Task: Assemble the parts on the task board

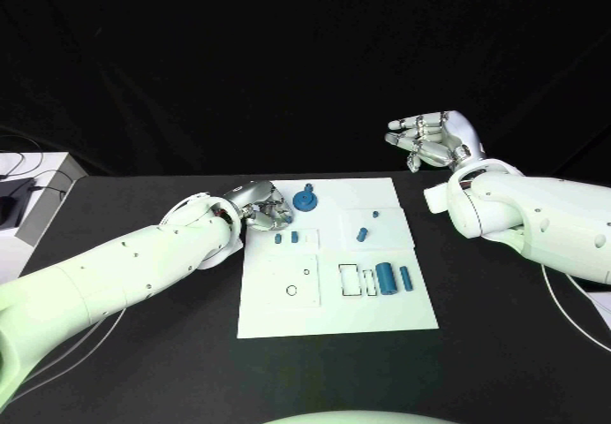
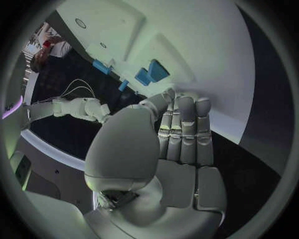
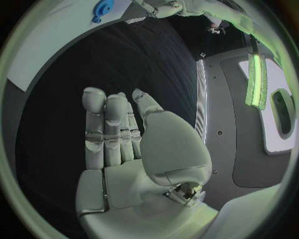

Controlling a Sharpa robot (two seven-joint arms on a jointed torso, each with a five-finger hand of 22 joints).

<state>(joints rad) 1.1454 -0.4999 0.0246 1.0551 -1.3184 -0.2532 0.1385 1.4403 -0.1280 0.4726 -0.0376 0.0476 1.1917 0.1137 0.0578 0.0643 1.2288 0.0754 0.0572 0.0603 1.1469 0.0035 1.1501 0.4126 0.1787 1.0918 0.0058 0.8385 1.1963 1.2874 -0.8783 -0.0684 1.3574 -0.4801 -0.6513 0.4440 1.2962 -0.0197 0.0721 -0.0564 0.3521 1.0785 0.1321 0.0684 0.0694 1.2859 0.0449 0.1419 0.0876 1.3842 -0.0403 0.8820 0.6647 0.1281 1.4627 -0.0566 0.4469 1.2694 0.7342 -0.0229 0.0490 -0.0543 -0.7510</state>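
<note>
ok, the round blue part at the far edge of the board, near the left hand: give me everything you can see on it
The round blue part is a disc-like piece, apparently plastic, with a pale centre hole that shows in the right wrist view. A thin blue stem rises from it at the far side. It sits on the white task board near its far edge, apart from the other blue pieces. The left hand is close beside it; whether they touch cannot be told.

No text, label, brand or number can be read on the task board [image 1: 334,309] or elsewhere.
</note>
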